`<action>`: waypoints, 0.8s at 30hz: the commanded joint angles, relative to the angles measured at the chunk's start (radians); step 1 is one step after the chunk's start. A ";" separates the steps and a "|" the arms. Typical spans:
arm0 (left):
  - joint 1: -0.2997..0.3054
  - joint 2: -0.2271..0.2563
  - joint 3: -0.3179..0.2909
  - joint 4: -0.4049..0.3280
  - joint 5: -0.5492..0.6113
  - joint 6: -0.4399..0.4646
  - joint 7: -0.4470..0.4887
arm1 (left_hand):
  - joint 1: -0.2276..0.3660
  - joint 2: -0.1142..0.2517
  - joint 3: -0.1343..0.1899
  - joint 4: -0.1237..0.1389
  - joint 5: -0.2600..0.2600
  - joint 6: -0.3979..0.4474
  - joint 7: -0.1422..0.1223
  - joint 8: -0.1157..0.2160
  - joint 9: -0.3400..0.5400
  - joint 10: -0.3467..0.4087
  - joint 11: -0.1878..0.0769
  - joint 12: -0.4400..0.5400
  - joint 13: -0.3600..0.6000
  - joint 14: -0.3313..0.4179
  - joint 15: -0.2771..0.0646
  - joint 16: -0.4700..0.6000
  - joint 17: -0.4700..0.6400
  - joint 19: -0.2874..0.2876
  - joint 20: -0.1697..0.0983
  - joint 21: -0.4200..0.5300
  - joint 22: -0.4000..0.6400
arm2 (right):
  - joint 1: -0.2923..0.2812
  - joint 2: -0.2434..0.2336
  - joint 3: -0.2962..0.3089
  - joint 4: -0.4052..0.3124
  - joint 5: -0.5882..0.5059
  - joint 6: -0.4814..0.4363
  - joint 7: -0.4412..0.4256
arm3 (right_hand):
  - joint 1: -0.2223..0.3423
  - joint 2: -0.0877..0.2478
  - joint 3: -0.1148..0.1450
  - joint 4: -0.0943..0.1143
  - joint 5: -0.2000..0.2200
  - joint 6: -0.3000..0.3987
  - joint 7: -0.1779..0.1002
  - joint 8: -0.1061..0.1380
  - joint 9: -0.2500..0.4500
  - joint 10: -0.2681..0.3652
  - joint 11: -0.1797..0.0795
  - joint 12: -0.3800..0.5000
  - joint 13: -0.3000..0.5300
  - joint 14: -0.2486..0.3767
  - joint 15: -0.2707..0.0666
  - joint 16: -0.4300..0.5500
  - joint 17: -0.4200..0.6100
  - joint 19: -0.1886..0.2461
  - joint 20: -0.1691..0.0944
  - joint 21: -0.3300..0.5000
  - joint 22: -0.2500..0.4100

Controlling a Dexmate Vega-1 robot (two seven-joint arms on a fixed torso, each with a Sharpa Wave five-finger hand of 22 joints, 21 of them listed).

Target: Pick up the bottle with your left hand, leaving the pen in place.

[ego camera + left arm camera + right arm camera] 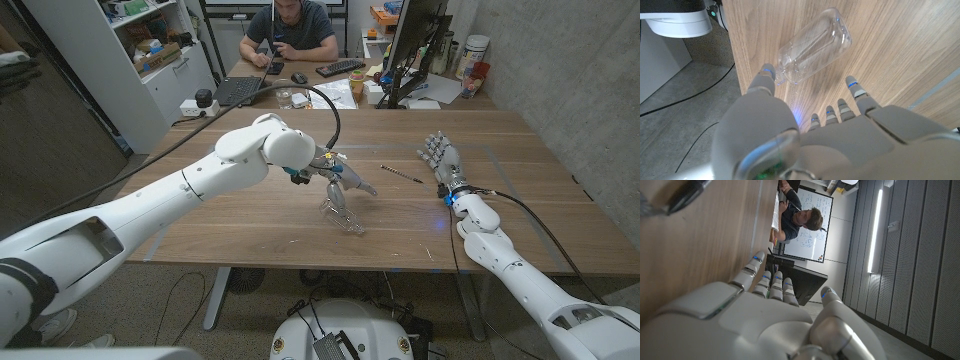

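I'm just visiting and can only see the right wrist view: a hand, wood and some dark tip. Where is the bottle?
Observer: The bottle lies on its side near the front edge of the table.
Operator: Is the other hand holding it?
Observer: Not yet. The left hand hovers over it, fingers spread.
Operator: And that dark tip?
Observer: That looks like the pen, lying between the left hand and the right hand, apart from the bottle.
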 commanded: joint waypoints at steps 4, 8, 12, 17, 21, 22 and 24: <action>0.001 -0.020 0.031 0.016 0.081 -0.020 -0.044 | 0.014 0.002 -0.004 0.004 -0.009 -0.019 0.001 0.007 0.001 0.000 -0.008 0.002 0.004 -0.009 -0.004 -0.001 0.002 -0.002 -0.011 -0.002 0.003 | 0.020 0.015 0.004 0.048 0.013 0.007 0.017 | -0.006 0.000 0.007 0.006 0.011 0.008 0.000 0.003 0.005 0.006 -0.001 0.003 0.003 0.007 0.002 0.005 -0.002 0.003 0.000 0.005 0.003; -0.003 -0.029 0.046 0.017 0.125 -0.021 -0.057 | 0.015 0.005 -0.005 0.005 -0.012 -0.012 0.005 0.009 0.001 0.005 -0.011 0.005 0.004 -0.004 -0.007 0.001 0.002 -0.001 -0.013 -0.001 0.003 | 0.031 0.022 0.005 0.074 0.016 0.013 0.028 | -0.005 0.000 0.007 0.006 0.012 0.008 0.000 0.002 0.005 0.007 0.000 0.003 0.003 0.007 0.001 0.004 -0.002 0.003 0.001 0.005 0.003; 0.005 -0.036 0.042 0.031 0.116 -0.031 -0.057 | 0.018 0.009 -0.005 0.006 -0.014 -0.017 0.004 0.006 0.001 0.006 -0.016 0.005 0.004 -0.003 -0.007 0.002 0.002 -0.001 -0.013 -0.002 0.003 | 0.041 0.030 0.002 0.104 0.018 0.018 0.046 | -0.004 0.001 0.008 0.006 0.013 0.008 0.000 0.002 0.005 0.007 0.000 0.003 0.003 0.008 0.002 0.004 -0.003 0.003 0.000 0.005 0.003; 0.007 -0.040 0.064 0.028 0.184 -0.037 -0.066 | 0.023 0.016 -0.005 0.007 -0.018 -0.006 0.009 0.009 0.001 0.015 -0.022 0.009 0.004 0.002 -0.009 0.003 0.001 0.001 -0.015 -0.001 0.003 | 0.043 0.033 0.009 0.114 0.026 0.020 0.044 | -0.002 0.003 0.010 0.005 0.013 0.008 -0.001 0.002 0.004 0.006 -0.001 0.003 0.003 0.008 0.002 0.004 -0.004 0.003 0.001 0.005 0.003; 0.016 -0.047 0.062 0.037 0.196 -0.042 -0.073 | 0.027 0.023 -0.005 0.008 -0.021 0.007 0.008 0.012 0.001 0.027 -0.031 0.014 0.004 0.011 -0.013 0.006 0.001 0.005 -0.014 0.001 0.003 | 0.041 0.032 0.012 0.114 0.026 0.024 0.046 | -0.001 0.003 0.010 0.004 0.014 0.007 0.000 0.001 0.004 0.006 0.000 0.003 0.003 0.008 0.003 0.004 -0.004 0.004 0.001 0.006 0.003; 0.016 -0.050 0.061 0.041 0.192 -0.044 -0.076 | 0.027 0.023 -0.005 0.008 -0.022 0.009 0.010 0.013 0.001 0.028 -0.031 0.014 0.004 0.013 -0.014 0.007 0.001 0.006 -0.015 0.001 0.003 | 0.042 0.031 0.012 0.114 0.029 0.022 0.052 | -0.001 0.002 0.010 0.004 0.014 0.007 0.000 0.001 0.004 0.006 0.002 0.003 0.003 0.009 0.003 0.004 -0.005 0.004 0.001 0.006 0.003; 0.019 -0.048 0.064 0.037 0.211 -0.052 -0.071 | 0.029 0.025 -0.006 0.009 -0.023 0.013 0.009 0.013 0.001 0.035 -0.031 0.017 0.004 0.017 -0.017 0.007 0.001 0.011 -0.016 0.003 0.003 | 0.045 0.026 0.007 0.117 0.024 0.019 0.060 | 0.000 0.002 0.010 0.004 0.014 0.007 0.000 0.001 0.004 0.007 0.000 0.003 0.003 0.009 0.002 0.003 -0.005 0.004 0.001 0.006 0.003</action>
